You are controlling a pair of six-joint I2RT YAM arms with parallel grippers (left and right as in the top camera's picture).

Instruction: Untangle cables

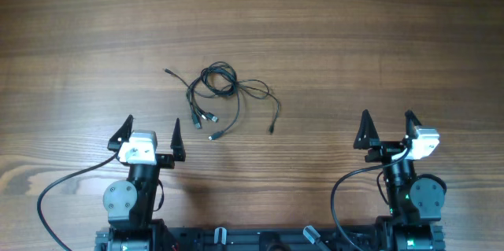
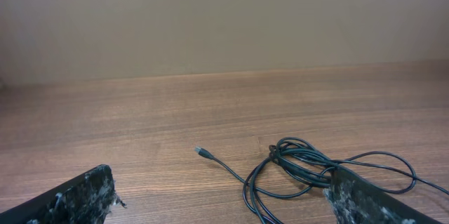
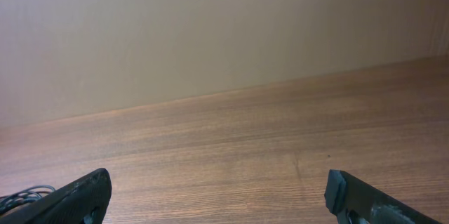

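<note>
The cables (image 1: 220,94) lie in a tangled bunch of thin black cords at the middle of the wooden table, with several plug ends pointing toward the near side. In the left wrist view the cables (image 2: 302,168) coil ahead and to the right, one plug end (image 2: 202,152) stretching left. A small bit of the cables (image 3: 21,197) shows at the left edge of the right wrist view. My left gripper (image 1: 150,129) is open and empty, near the table's front left, short of the tangle. My right gripper (image 1: 387,125) is open and empty at the front right, well apart from it.
The wooden table (image 1: 354,31) stretches bare around the tangle. A plain beige wall (image 2: 224,20) rises behind its far edge. Thick black arm cables (image 1: 71,180) loop beside each arm base at the near edge.
</note>
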